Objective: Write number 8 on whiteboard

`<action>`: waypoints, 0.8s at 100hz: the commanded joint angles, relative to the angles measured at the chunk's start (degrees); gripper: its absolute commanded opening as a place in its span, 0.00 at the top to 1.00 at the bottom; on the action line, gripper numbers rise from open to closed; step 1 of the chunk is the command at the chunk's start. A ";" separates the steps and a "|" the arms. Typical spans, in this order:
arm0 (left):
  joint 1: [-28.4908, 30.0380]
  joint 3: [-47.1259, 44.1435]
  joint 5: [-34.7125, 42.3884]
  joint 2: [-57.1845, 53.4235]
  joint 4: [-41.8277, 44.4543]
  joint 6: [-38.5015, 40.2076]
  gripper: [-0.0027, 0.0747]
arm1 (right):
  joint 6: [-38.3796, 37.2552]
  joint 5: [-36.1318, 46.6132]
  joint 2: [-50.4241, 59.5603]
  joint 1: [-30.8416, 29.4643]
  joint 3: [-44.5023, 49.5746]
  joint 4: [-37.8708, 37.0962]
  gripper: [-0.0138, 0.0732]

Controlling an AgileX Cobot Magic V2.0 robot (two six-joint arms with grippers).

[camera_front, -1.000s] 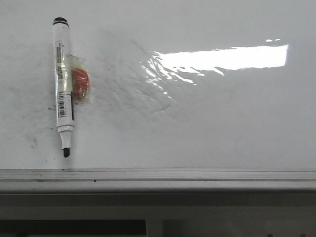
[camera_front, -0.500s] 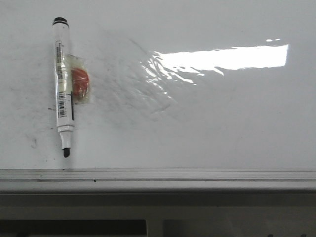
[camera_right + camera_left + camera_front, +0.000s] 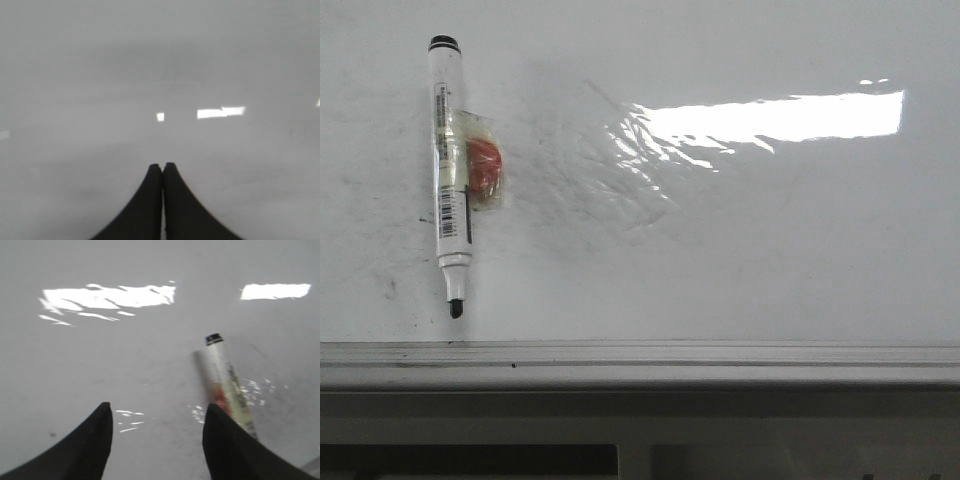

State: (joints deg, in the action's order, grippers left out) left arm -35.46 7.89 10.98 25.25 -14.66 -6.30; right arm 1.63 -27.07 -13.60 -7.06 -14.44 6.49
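Note:
The whiteboard point(image 3: 740, 260) fills the front view, glossy white with faint grey smudges and no number 8 on it. A white marker point(image 3: 448, 170) with a black tip lies at its left side, tip toward the near rail, with a red piece under clear tape point(image 3: 482, 168) stuck to its barrel. No gripper shows in the front view. In the left wrist view my left gripper point(image 3: 156, 412) is open over bare board, with the marker point(image 3: 227, 385) just beyond one fingertip point(image 3: 215, 420). My right gripper point(image 3: 162, 167) is shut on nothing, above plain board.
A grey metal edge rail point(image 3: 640, 358) runs along the board's near side. A bright glare patch point(image 3: 770, 118) sits at the upper right of the board. Wrinkled clear film point(image 3: 640, 160) reflects light near the middle.

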 commanded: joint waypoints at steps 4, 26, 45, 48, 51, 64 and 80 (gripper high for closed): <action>-6.77 2.01 11.12 6.06 0.39 0.43 0.48 | -0.07 3.94 -1.11 0.07 -2.11 0.18 0.91; -14.56 2.15 23.81 19.34 -3.42 0.43 0.48 | -0.07 3.94 -1.11 0.07 -2.11 0.18 0.91; -18.39 5.09 27.88 29.16 -4.42 1.22 0.48 | -0.07 3.94 -1.11 0.07 -2.11 0.18 0.91; -18.81 5.75 27.88 30.78 -4.42 1.22 0.48 | -0.07 3.94 -1.11 0.07 -2.11 0.18 0.91; -19.23 6.32 28.05 31.97 -4.42 1.22 0.48 | -0.07 3.94 -1.11 0.07 -2.11 0.18 0.91; -19.81 7.82 30.03 36.88 -5.43 1.27 0.48 | -0.07 3.94 -1.11 0.07 -2.11 0.18 0.91; -19.81 7.95 31.04 38.84 -10.99 1.27 0.48 | -0.07 3.94 -1.11 0.07 -2.11 0.18 0.91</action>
State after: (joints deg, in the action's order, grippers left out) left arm -54.77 14.11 36.95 63.99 -23.19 -5.70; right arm 1.63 -27.07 -13.60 -7.06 -14.44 6.59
